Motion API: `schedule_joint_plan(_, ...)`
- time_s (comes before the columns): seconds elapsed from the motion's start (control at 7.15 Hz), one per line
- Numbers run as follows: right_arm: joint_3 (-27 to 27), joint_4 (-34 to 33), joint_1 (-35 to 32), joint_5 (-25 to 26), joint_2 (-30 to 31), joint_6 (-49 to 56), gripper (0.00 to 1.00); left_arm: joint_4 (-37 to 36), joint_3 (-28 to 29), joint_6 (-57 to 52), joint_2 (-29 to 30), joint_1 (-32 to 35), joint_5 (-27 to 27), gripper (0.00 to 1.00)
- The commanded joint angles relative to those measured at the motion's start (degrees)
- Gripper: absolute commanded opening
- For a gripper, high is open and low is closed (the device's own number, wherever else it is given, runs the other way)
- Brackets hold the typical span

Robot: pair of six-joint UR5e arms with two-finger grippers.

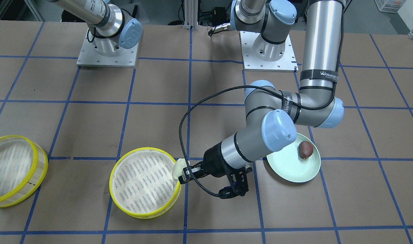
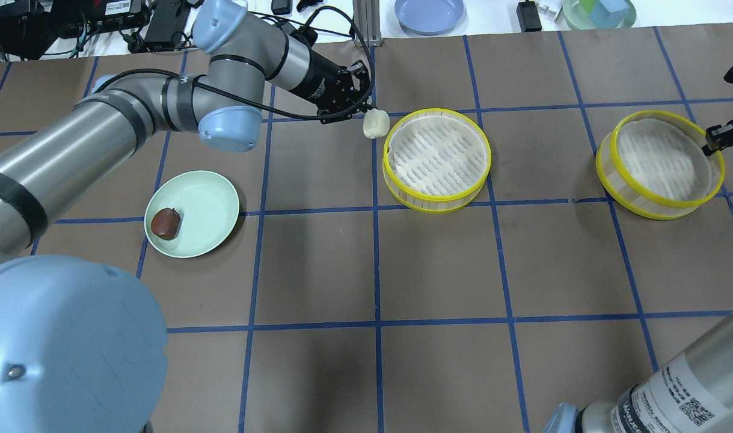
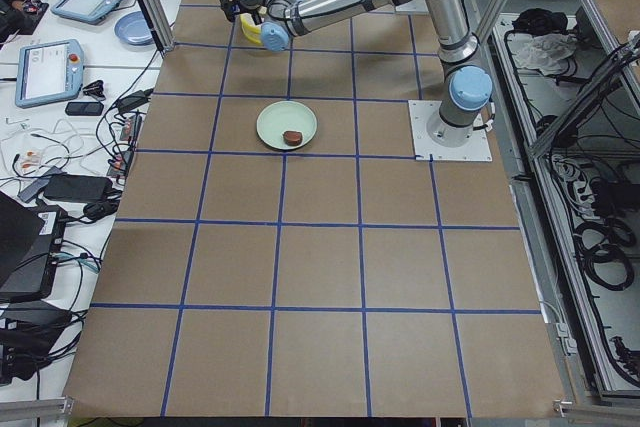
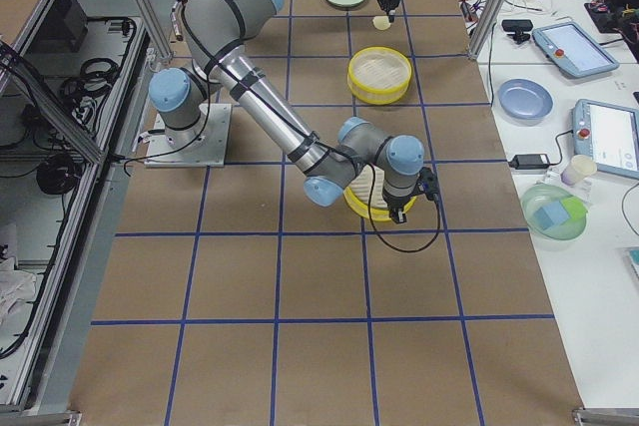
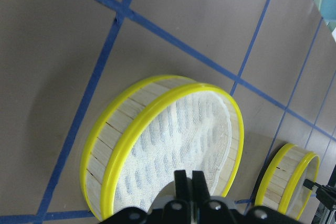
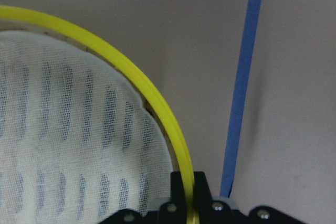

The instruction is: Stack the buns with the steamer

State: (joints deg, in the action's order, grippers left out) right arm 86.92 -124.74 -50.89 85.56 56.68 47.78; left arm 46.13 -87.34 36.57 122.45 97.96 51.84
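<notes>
1. Zero buns loaded, front view: my left claw (image 1: 183, 173) grips the cream bun (image 1: 178, 168) at the rim of the middle tier (image 1: 142, 183).
2. Overhead: the brown bun (image 2: 165, 223) waits on its plate (image 2: 207, 204).
3. Right wrist: my right claw (image 6: 191, 178) pinches the end tier (image 6: 63, 129); stacking remains.

cream-white blocky bun (image 2: 373, 124): hung pinched in left gripper (image 2: 364, 114), just beside central steamer tier (image 2: 437, 157) rim | reddish-brown oval bun (image 2: 165, 223): lay on pale green plate (image 2: 204, 201), well apart from it | second steamer tier (image 2: 661, 165): stood empty, opposite side

A pale green plate (image 2: 207, 201) sits on the brown table (image 2: 438, 264) (blue-taped grid); blue plate (image 2: 429, 13) beyond.
</notes>
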Motion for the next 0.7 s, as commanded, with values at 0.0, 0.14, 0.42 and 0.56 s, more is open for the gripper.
schedule_joint_plan(0.0, 0.0, 0.6, -0.4, 0.3, 3.4, -0.8, 0.00, -0.8, 0.0, 0.5, 3.0, 2.5, 0.5, 0.00)
schedule_joint_plan(0.14, 0.0, 0.8, -0.8, 0.7, 4.6, -0.8, 0.00, -0.9, 0.0, 0.5, 4.2, 3.4, 0.5, 0.00)
schedule_joint_plan(0.42, 0.0, 2.0, -3.1, 3.2, 6.7, -1.1, 0.00, -0.9, 0.5, 0.6, 5.5, 3.6, 0.5, 0.46)
schedule_joint_plan(0.56, 0.0, 5.1, -5.7, 5.4, 9.3, -3.0, 0.00, -0.9, 0.6, 0.5, 5.5, 3.6, 0.5, 0.71)
